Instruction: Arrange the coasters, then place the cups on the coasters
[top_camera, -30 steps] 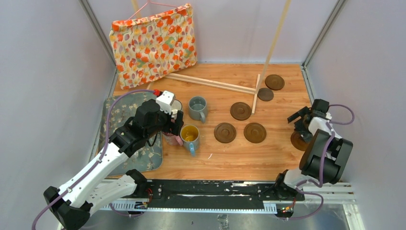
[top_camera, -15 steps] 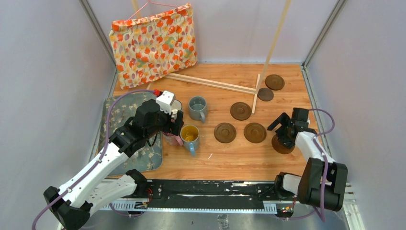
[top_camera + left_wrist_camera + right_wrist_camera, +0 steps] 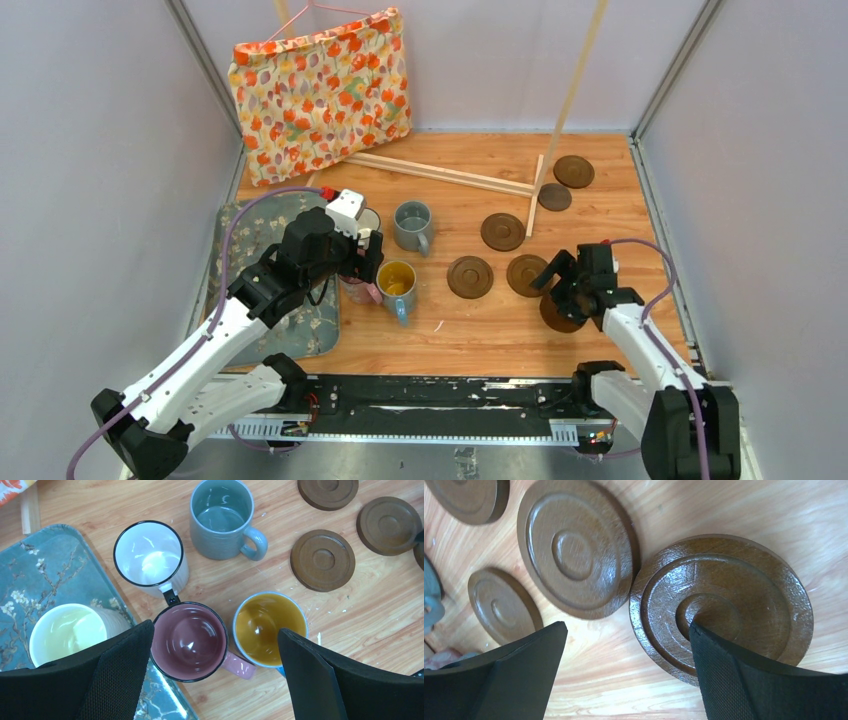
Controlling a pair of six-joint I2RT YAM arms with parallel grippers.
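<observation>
We judge this to be a robotics laboratory test cell, not a home. Plain pale wall panels (image 3: pixel 100 150) close in three sides, joined by bare metal corner posts (image 3: pixel 205 68). The wooden counter (image 3: pixel 470 340) fills the floor of the enclosure. Along its near edge a black rail (image 3: pixel 430 400) on a metal base carries the left arm (image 3: pixel 200 350) and the right arm (image 3: pixel 640 340), both trailing exposed purple cable (image 3: pixel 233 228). Household goods appear only as props: mugs (image 3: pixel 190 642), coasters (image 3: pixel 574 550), a blossom-patterned mat (image 3: pixel 30 575), a floral fabric bag (image 3: pixel 320 90) on a hanger and loose wooden slats (image 3: pixel 440 172).
</observation>
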